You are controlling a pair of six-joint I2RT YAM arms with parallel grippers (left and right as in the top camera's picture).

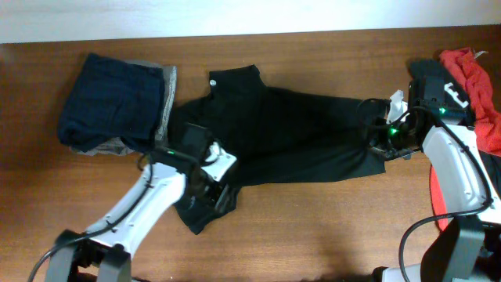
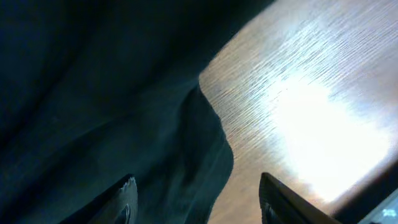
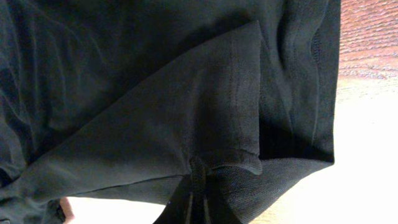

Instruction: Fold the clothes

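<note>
Tabletop (image 1: 313,227) | left pincer (image 2: 199,200) open over black shirt (image 1: 297,133) | right pincer (image 3: 198,200) seemingly pinching it

black shirt (image 1: 297,141) spread mid-table | navy/grey pile (image 1: 113,106) left | red garment (image 1: 468,69) right

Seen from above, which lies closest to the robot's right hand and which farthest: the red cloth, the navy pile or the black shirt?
1. The black shirt, directly at the right hand.
2. The red cloth, at the far-right edge.
3. The navy pile, far left.
</note>
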